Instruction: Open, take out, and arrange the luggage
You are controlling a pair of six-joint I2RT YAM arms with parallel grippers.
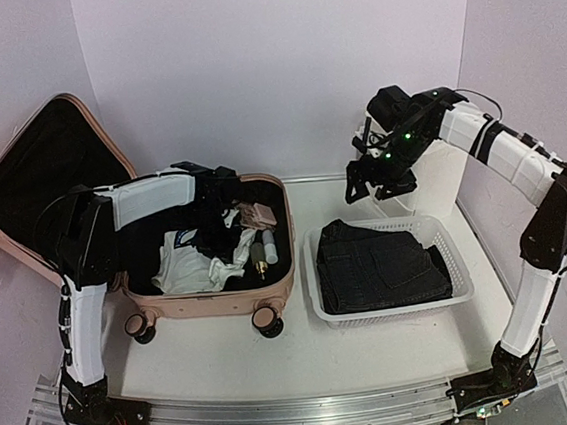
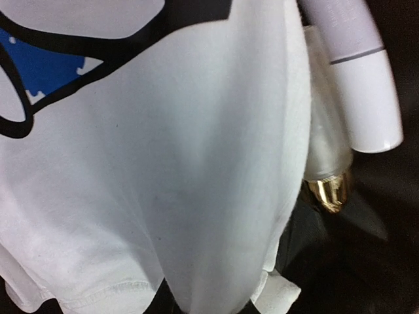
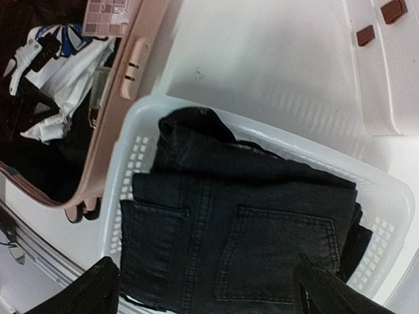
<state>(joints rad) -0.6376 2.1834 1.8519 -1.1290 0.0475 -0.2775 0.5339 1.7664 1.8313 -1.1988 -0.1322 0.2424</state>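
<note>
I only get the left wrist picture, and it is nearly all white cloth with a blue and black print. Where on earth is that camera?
Observer: Down inside an open pink suitcase. The left claw is down at a white shirt lying in it.
Operator: Is the lid right off?
Observer: No, the lid leans back open on the left, with its black lining showing.
Operator: And the other arm?
Observer: The right claw hangs open above a white basket that holds folded dark jeans.
</note>
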